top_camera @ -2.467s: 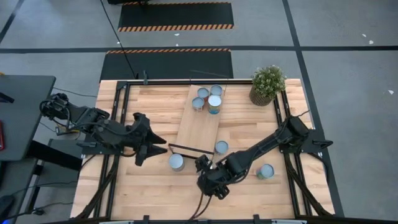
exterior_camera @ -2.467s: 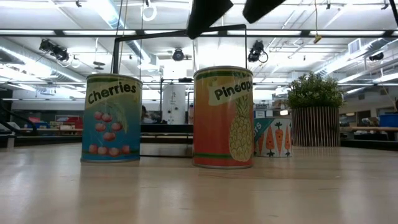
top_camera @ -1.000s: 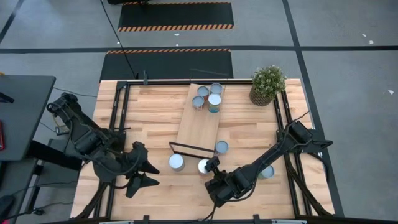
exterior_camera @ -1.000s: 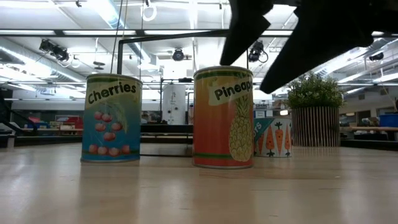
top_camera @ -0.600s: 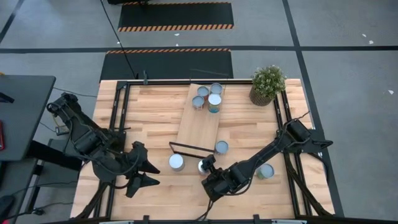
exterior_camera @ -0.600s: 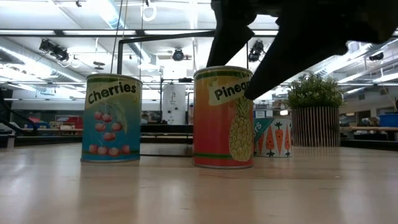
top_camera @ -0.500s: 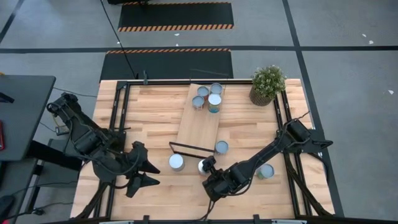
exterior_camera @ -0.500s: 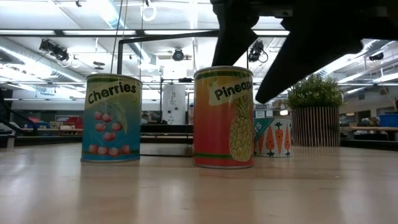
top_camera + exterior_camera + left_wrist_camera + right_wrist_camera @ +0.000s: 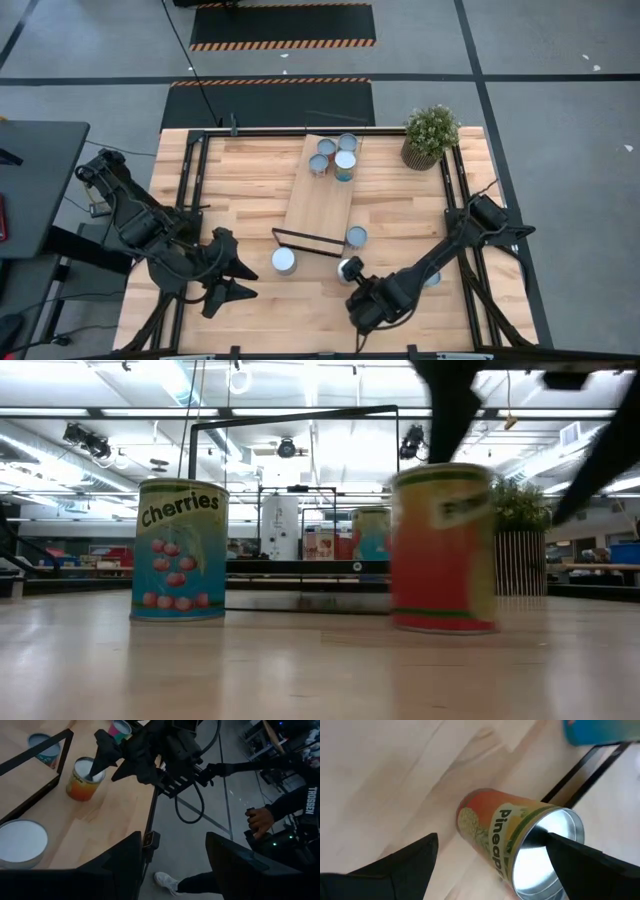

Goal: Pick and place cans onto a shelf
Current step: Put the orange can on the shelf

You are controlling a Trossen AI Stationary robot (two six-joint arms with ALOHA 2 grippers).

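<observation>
Low view: pineapple can is sliding right, blurred, no longer beside cherries can; right gripper is straddling it wide, not gripping; shelf placement pending; left gripper is waiting, open

The high view looks straight down on the whole table, while the low view sits at tabletop height, close before the pineapple can. Both wrist views, the right very near, share that pineapple can.

cherries can upright on table | blurred orange can w/ dark tool fingers above
</observation>
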